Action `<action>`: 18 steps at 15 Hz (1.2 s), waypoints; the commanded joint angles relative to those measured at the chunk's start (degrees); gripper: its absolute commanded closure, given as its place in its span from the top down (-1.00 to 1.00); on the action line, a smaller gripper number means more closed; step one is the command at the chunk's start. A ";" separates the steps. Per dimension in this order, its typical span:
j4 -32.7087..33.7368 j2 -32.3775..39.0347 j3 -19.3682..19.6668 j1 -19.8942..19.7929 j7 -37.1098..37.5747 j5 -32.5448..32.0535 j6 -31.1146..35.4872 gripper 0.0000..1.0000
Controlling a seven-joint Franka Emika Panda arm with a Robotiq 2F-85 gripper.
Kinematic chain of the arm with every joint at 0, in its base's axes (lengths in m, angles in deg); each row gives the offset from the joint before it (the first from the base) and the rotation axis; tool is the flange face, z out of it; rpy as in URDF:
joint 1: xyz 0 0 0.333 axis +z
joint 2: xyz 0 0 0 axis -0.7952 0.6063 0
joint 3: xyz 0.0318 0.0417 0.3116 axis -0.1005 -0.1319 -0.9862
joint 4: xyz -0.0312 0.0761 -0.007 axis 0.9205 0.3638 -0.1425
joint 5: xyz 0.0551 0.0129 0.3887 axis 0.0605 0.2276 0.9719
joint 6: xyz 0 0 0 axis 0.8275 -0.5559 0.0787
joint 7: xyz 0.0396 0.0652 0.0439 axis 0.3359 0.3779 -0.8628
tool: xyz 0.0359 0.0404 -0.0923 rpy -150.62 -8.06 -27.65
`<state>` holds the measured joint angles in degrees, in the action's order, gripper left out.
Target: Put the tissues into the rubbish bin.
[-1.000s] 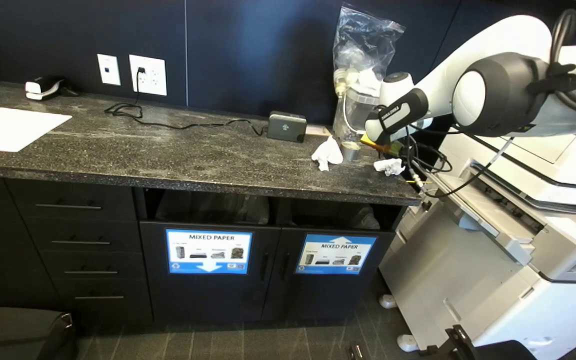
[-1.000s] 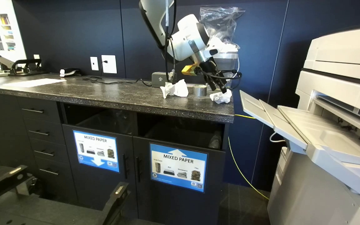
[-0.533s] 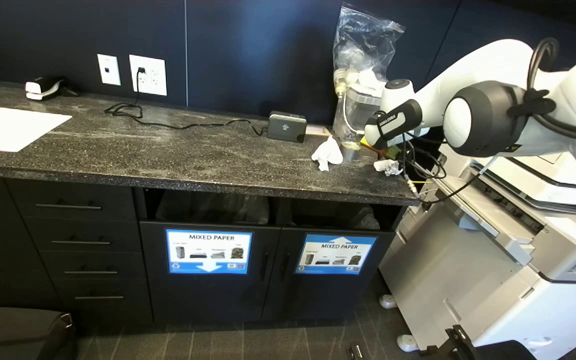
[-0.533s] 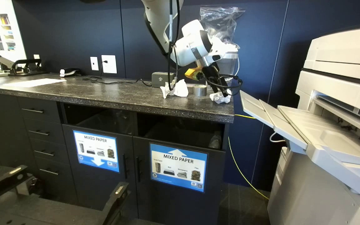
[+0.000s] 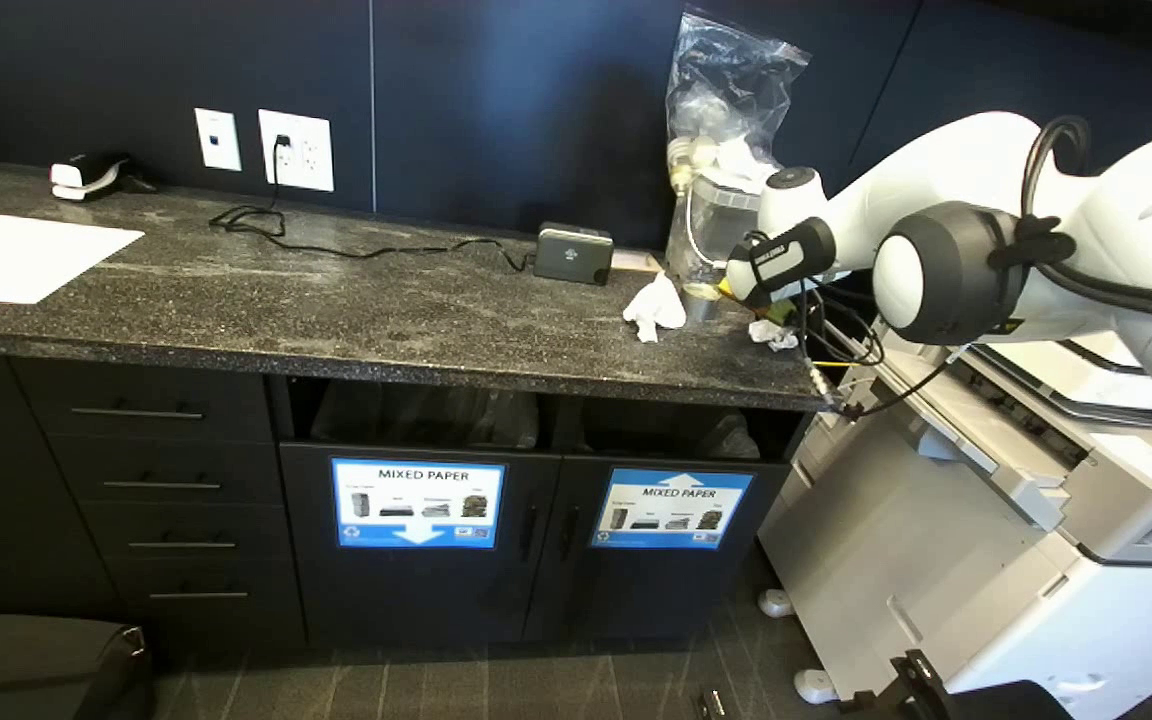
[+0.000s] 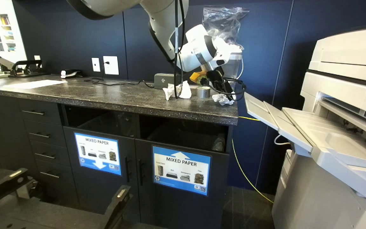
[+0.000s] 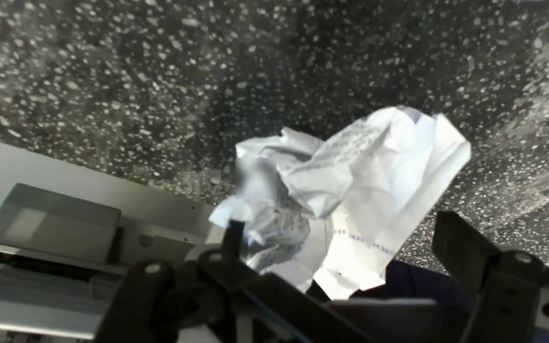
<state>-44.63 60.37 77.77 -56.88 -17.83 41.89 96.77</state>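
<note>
A crumpled white tissue (image 7: 350,176) with faint print fills the middle of the wrist view. It lies on the counter near its end, in both exterior views (image 5: 772,335) (image 6: 221,99). My gripper (image 7: 343,233) is open around it, one dark finger on each side. The left finger seems to touch the tissue; the right one stands apart from it. In an exterior view the gripper (image 6: 229,96) is low at the counter. A second tissue (image 5: 656,306) (image 6: 187,92) lies nearby. Below the counter are two bin openings (image 5: 671,430) (image 5: 426,415), both labelled mixed paper.
A tape roll (image 6: 203,92) stands between the tissues. A clear container with a plastic bag (image 5: 721,210) stands behind the wrist. A dark box (image 5: 573,254) and its cable lie farther along the counter. A printer (image 6: 342,127) stands beyond the counter's end. Cables hang from my arm.
My arm has come lower, and the gripper has moved down to the tissue near the counter's end. That tissue has shifted very slightly. The second tissue has not moved.
</note>
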 commanded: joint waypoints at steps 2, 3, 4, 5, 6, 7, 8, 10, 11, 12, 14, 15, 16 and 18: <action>7.07 4.36 1.64 -0.42 1.37 1.26 -1.45 1.00; 6.94 4.18 0.86 -0.74 1.88 0.24 -1.51 0.50; 7.20 4.46 1.03 -0.70 1.98 0.02 -1.47 0.49; 7.43 4.61 0.90 -0.79 1.75 0.01 -1.57 0.32; 7.64 4.73 0.80 -0.87 1.75 0.11 -1.76 0.17; 7.57 4.70 0.57 -0.97 1.35 0.17 -1.83 0.02; 7.61 4.72 0.57 -0.97 1.34 0.15 -1.94 -0.16; 7.61 4.63 0.19 -1.20 0.68 0.32 -2.35 -0.47; 7.50 4.53 -0.20 -1.39 0.00 0.46 -2.45 -0.60; 7.55 4.52 -0.31 -1.46 -0.04 0.53 -2.61 -0.70; 7.33 4.42 -0.71 -1.58 -0.96 0.42 -2.76 -0.74; 7.14 4.23 -1.31 -1.79 -2.23 0.53 -2.94 -0.77; 6.98 4.11 -1.78 -1.95 -3.48 0.54 -3.02 -0.72; 6.01 3.44 -3.96 -2.64 -9.01 0.83 -3.16 -0.69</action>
<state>-41.26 62.53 76.76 -57.86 -20.09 41.88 95.01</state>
